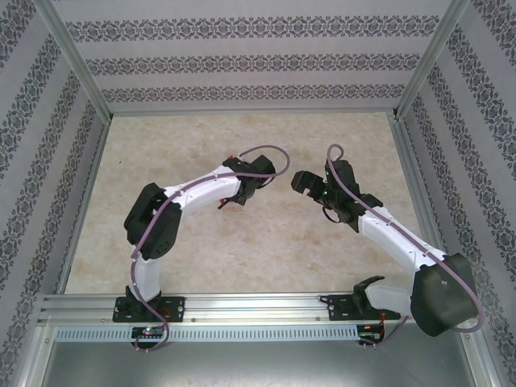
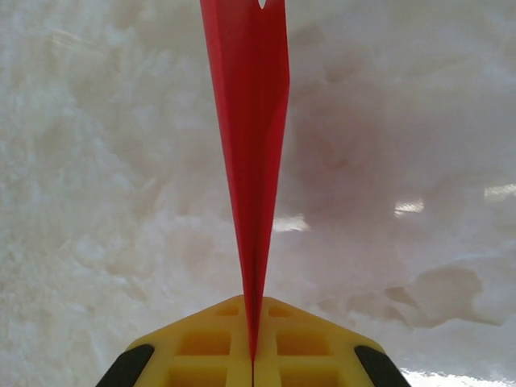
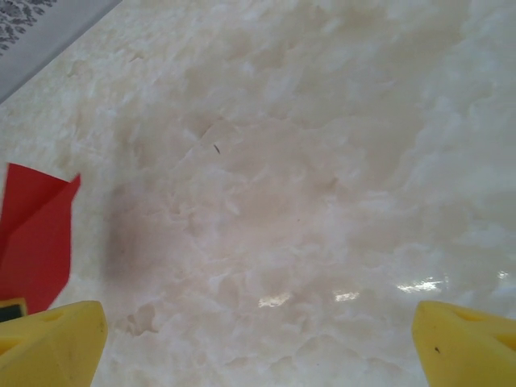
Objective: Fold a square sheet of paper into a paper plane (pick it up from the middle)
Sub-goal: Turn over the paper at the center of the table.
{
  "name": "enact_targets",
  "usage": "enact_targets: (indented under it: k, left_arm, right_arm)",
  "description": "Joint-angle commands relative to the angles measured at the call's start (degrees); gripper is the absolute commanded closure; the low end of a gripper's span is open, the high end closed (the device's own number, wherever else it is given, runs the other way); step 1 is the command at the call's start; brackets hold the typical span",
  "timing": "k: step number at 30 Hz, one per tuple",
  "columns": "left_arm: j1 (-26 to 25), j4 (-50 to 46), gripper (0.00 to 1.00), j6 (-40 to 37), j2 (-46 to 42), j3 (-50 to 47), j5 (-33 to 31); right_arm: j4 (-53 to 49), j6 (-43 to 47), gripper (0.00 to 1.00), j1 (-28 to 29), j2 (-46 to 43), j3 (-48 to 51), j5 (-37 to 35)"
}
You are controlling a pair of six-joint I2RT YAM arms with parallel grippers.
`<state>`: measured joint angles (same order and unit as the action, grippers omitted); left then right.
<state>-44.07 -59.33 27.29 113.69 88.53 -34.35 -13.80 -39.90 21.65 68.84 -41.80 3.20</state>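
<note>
Left wrist view shows the left tool with its yellow plastic fingers pressed together on the narrow end of the paper plane, a small bright red folded dart with a centre ridge. The dart runs straight out from the pinch towards the far side. It appears to hang clear of the pale cream marbled counter and casts a soft shadow to its right. In the right wrist view the right tool is spread wide and holds nothing. The plane's red edge lies just beside that tool's left finger. Seen from above, both tools sit near mid-counter and face each other.

Risks, as judged:
- The grip takes only a thin sliver at one end, so the dart could pivot or droop if the arm swings quickly.
- The folds are not restrained beyond the pinch and may spring apart.
- Any leftward drift of the spread right tool could snag the wing and pull the plane askew.
- A careless release could let it drop and land on its side.
</note>
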Motion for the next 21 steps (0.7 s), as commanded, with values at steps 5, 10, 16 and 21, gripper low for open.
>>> enact_targets:
  k: [5,10,16,21]
  left_arm:
    - [-0.3,10.6,0.63,1.6,3.0,0.5,14.2]
    - [3.3,20.8,0.37,2.7,-3.5,-5.2,26.9]
    - [11.1,31.5,0.21,5.2,-14.2,-16.3,38.2]
    - [18.9,36.9,0.08,7.8,-21.0,-24.9,39.2]
  right_arm:
    - [0.6,-0.4,0.03,-0.7,-2.1,2.3,-0.9]
    - [-0.6,-0.3,0.03,-0.7,-2.1,1.7,-0.5]
    - [-0.5,-3.2,0.04,5.0,0.4,-0.8,-2.4]
    - [0.5,-8.3,0.14,14.3,10.1,-7.8,-4.0]
